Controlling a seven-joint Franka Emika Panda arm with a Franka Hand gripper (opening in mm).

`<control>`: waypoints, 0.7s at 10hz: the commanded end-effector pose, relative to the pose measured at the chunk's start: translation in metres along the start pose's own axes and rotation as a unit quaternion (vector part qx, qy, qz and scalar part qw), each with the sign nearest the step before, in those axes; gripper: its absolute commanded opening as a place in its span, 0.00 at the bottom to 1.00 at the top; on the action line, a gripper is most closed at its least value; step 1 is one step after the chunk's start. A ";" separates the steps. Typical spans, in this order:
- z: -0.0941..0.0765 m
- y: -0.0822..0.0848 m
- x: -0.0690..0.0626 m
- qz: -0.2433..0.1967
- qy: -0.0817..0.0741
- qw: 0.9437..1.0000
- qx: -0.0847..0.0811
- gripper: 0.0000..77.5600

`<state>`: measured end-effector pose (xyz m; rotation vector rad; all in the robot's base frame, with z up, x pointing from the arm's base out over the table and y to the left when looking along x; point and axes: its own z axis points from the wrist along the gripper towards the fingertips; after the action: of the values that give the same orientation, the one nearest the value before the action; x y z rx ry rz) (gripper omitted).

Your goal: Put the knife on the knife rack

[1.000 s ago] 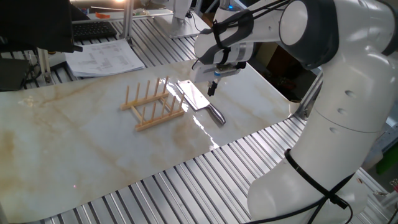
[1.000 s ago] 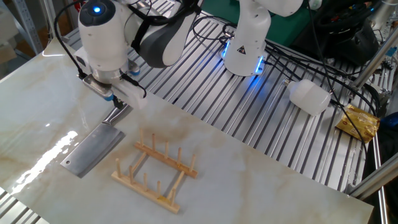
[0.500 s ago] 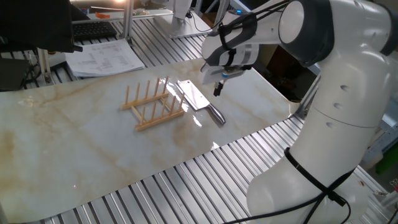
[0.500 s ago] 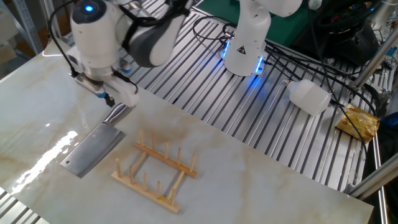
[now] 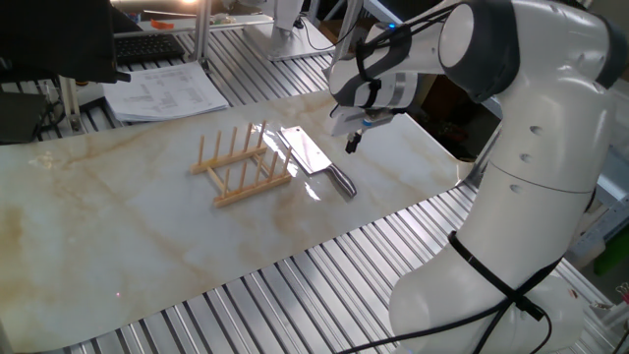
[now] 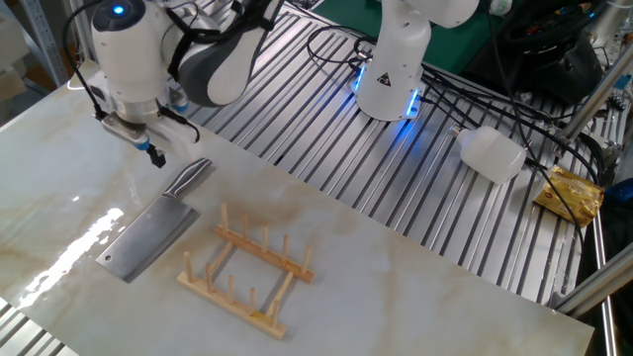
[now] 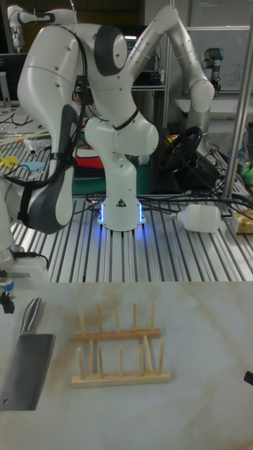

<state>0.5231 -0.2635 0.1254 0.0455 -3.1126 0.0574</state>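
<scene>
The knife (image 5: 309, 152) lies flat on the marble top, its steel blade beside the knife rack (image 5: 242, 165) and its handle pointing away from it. In the other fixed view the knife (image 6: 148, 235) sits left of the knife rack (image 6: 247, 272). My gripper (image 6: 155, 157) hovers above the table, up and left of the handle's end, and touches nothing. Its fingers show as one dark tip, so it looks shut and empty. In one fixed view the gripper (image 5: 352, 144) hangs just right of the blade. The tall fixed view has the gripper (image 7: 7, 300) at the left edge, by the knife (image 7: 27, 357) and rack (image 7: 119, 348).
My own white robot arm's base (image 6: 394, 69) stands on the slatted metal bench behind the marble. A white bottle (image 6: 492, 155) and a yellow packet (image 6: 571, 195) lie on the slats to the right. Papers (image 5: 167, 90) and a keyboard (image 5: 147, 45) lie beyond the far edge.
My gripper has drifted from over the knife's handle, off to its side and away from the rack. The knife and the rack have not moved.
</scene>
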 end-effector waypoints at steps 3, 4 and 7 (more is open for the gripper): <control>0.015 0.020 -0.007 -0.003 -0.014 1.000 -0.002 0.00; 0.015 0.020 -0.007 -0.007 -0.005 1.000 -0.002 0.00; 0.015 0.020 -0.007 0.023 0.015 1.000 0.000 0.00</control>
<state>0.5280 -0.2438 0.1078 0.0096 -3.0953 0.0506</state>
